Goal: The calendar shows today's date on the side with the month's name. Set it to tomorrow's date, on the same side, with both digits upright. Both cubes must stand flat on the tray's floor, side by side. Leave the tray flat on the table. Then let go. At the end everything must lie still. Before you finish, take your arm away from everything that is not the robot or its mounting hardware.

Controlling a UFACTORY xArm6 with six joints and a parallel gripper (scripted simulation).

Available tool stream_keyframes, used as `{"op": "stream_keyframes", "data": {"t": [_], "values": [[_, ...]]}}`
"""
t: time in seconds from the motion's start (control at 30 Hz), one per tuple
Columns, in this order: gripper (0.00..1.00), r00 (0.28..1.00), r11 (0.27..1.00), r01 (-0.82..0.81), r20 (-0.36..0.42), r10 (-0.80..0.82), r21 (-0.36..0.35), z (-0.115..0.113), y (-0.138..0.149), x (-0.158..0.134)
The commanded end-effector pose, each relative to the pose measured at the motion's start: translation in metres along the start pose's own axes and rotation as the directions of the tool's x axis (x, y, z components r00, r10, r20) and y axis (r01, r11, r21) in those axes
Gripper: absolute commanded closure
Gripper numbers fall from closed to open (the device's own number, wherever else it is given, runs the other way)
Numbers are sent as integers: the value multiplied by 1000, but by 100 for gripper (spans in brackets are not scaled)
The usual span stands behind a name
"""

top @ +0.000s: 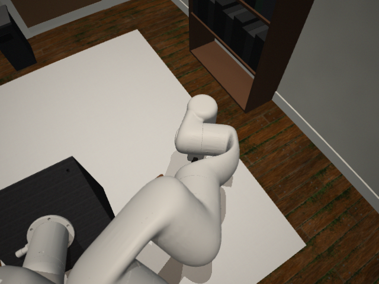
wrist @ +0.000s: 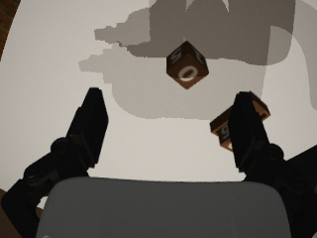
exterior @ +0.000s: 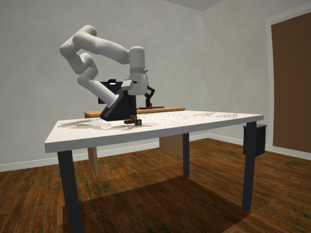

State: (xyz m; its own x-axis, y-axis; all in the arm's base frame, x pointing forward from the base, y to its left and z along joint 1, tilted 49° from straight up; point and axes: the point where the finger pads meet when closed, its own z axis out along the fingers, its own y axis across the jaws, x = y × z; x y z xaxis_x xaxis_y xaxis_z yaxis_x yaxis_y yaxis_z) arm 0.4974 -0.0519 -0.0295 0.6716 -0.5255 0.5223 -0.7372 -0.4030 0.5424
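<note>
The gripper (wrist: 168, 126) hangs above the white table (exterior: 200, 117) with its two black fingers spread as wide as they go, and nothing is between them. In the wrist view the fingers stand at the left and at the right, with the grey body of the gripper filling the lower part.

Below the gripper two small brown cubes lie on the table. One cube (wrist: 186, 66) is seen in the middle of the wrist view, turned diagonal, and its upper face shows a white round digit (it looks like a 0, but it is blurred). The other cube (wrist: 225, 126) is partly hidden behind the right finger, but a digit like a 9 or a 6 shows beside it. The two cubes are apart from each other.

In the exterior view the cubes (exterior: 135, 120) are near the front left part of the table, close to the black base (exterior: 117, 110) of the arm. A 5 is readable on the front cube and something like a 6 on the one behind it. A low brown piece (exterior: 127, 122) lies just beside them on the left (perhaps the tray, I cannot tell for sure).

In the top view the white arm (top: 171, 207) covers the cubes. A dark bookshelf (top: 275, 55) stands on the wooden floor (top: 321, 198) beside the table.
</note>
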Motion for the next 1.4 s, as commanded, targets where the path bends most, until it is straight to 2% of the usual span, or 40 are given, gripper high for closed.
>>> {"op": "stream_keyframes", "data": {"t": [0.0, 0.27, 0.33, 0.4, 0.6, 0.77, 0.97, 1.0, 1.37], "values": [[0, 985, 985, -173, -10, 173, 10, -3, 3, -3], [0, 925, 925, -380, -8, 380, 12, -4, 8, -8], [0, 925, 925, -380, -8, 380, 12, -4, 8, -8], [0, 881, 881, -473, -7, 473, 13, -5, 11, -11], [0, 797, 797, -604, -5, 604, 13, -6, 15, -15], [0, 734, 734, -679, -3, 679, 14, -6, 18, -17], [0, 723, 723, -691, -3, 691, 14, -6, 18, -18], [53, 723, 723, -691, -3, 691, 14, -6, 18, -18], [53, 723, 723, -691, -3, 691, 14, -6, 18, -18]]}}
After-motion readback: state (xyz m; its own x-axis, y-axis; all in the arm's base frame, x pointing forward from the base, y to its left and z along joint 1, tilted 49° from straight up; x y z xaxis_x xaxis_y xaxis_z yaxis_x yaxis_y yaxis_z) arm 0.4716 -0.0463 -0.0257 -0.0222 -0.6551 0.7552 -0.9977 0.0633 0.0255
